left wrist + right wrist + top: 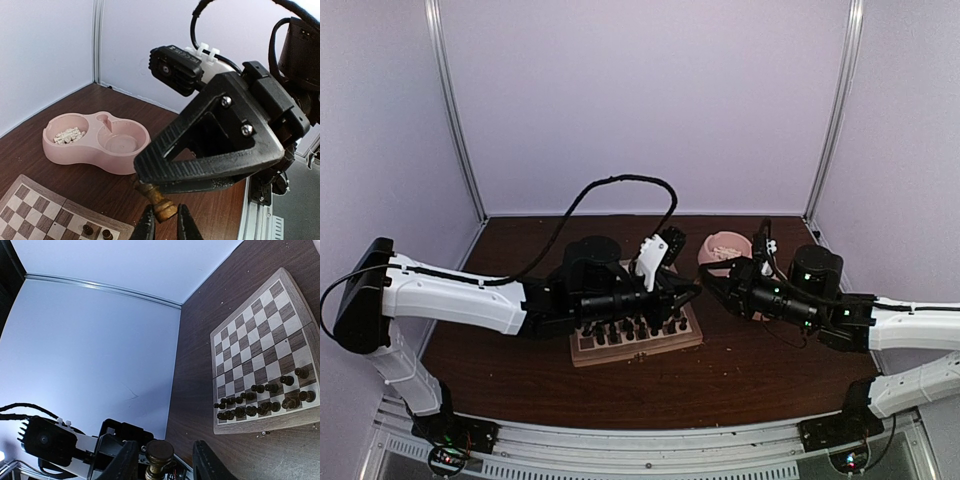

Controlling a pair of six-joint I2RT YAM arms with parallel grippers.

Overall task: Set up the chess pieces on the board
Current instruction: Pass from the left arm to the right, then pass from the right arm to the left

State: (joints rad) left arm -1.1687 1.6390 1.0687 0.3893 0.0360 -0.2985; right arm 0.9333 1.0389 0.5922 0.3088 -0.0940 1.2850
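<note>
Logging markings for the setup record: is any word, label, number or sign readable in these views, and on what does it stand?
Small pale print on top of the right wrist camera: too blurred to read.
No text on the board, pieces or bowl.
Nothing else readable in any view.
</note>
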